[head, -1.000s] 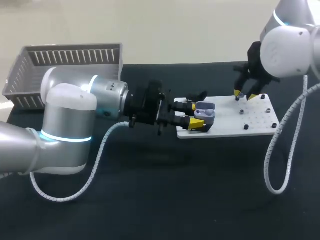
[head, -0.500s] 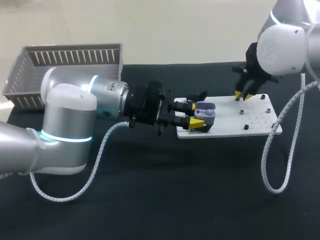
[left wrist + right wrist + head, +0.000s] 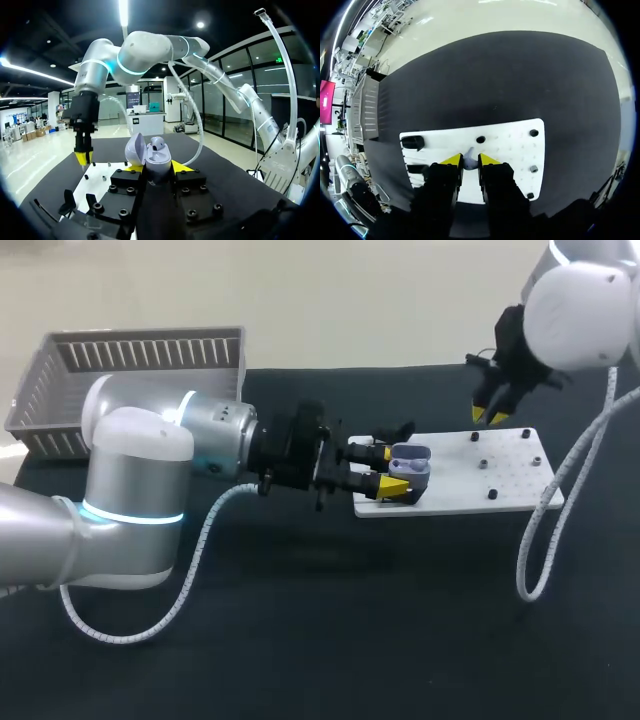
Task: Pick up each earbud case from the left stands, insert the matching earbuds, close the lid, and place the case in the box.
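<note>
My left gripper (image 3: 390, 470) is shut on an open lavender earbud case (image 3: 410, 462) at the left end of the white board (image 3: 505, 480). From the left wrist the case (image 3: 152, 160) stands upright between the yellow tips, lid (image 3: 135, 149) tipped back, with one earbud (image 3: 158, 145) seated inside. My right gripper (image 3: 490, 417) hangs above the board's far edge. In the right wrist view it (image 3: 466, 160) is shut on a small pale earbud (image 3: 469, 153) over the board (image 3: 512, 142). The left wrist also sees that gripper (image 3: 83, 158) ahead of the case.
A grey slatted basket (image 3: 130, 360) stands at the table's back left. Small black pegs (image 3: 483, 464) stick up from the board, and a black holder (image 3: 413, 142) sits at its left end. Black tabletop (image 3: 400, 620) spreads around the board.
The right gripper closed on the earbud at the board's far edge and rose clear of the board. The left arm and the case have not moved.
</note>
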